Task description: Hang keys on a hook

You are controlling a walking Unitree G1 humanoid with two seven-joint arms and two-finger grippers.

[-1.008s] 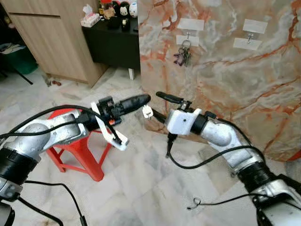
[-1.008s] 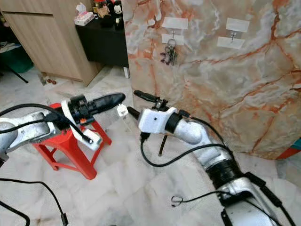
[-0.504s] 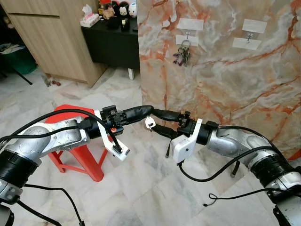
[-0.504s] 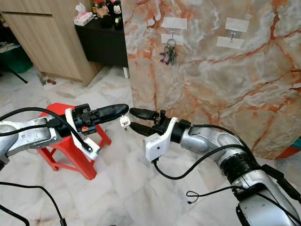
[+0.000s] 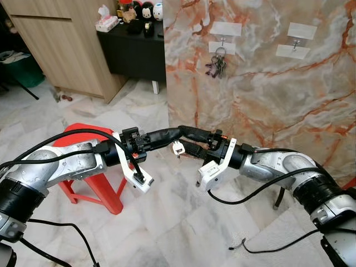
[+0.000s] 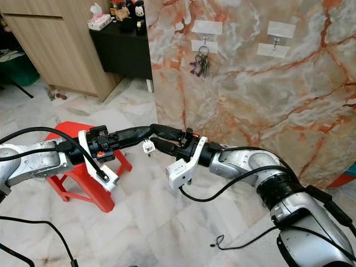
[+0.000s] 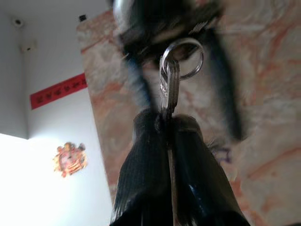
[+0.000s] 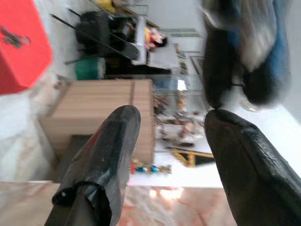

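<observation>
handover: left gripper pinching keys; right gripper spread, to clamp ring squarely before release.

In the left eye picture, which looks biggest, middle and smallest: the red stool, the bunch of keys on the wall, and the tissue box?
1. red stool, though nearer the camera
2 and 3. tissue box and bunch of keys look much alike, so I won't rank them.

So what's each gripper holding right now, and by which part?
The left gripper pinches the silver keys by their blades, ring end out. The right gripper is open, holding nothing.
</observation>
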